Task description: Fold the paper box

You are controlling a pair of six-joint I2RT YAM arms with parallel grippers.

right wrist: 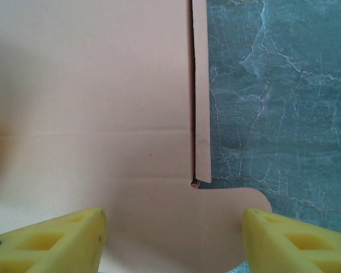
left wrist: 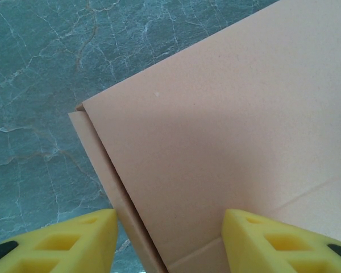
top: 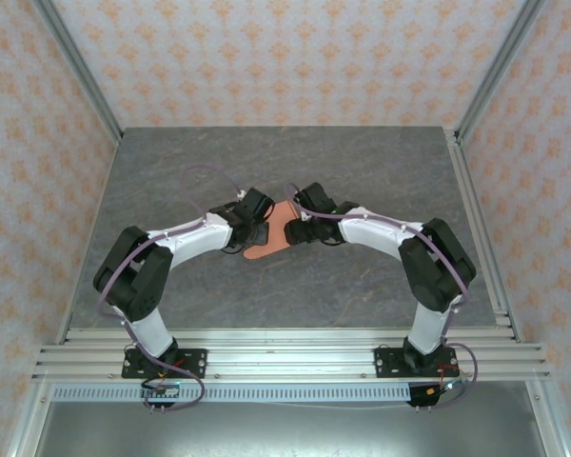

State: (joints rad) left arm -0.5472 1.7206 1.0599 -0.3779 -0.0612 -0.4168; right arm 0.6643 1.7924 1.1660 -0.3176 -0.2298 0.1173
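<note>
Salmon-orange paper box [top: 277,228], mid-frame on grey marbled table [top: 381,171]. Left gripper [left wrist: 170,239] and right gripper [right wrist: 173,236]: jaws apart over it, clamping nothing.

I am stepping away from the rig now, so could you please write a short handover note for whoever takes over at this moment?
The left gripper is open, with its jaws on either side of an edge of the paper box and not clamped on it.
The right gripper is open, over the box's end by the rounded tab.
The box lies flat on the table, between the two grippers.
Done: one panel appears folded over, lying along a narrow strip.
Left: raise the walls and tuck the tabs, as there is no box shape yet.
</note>
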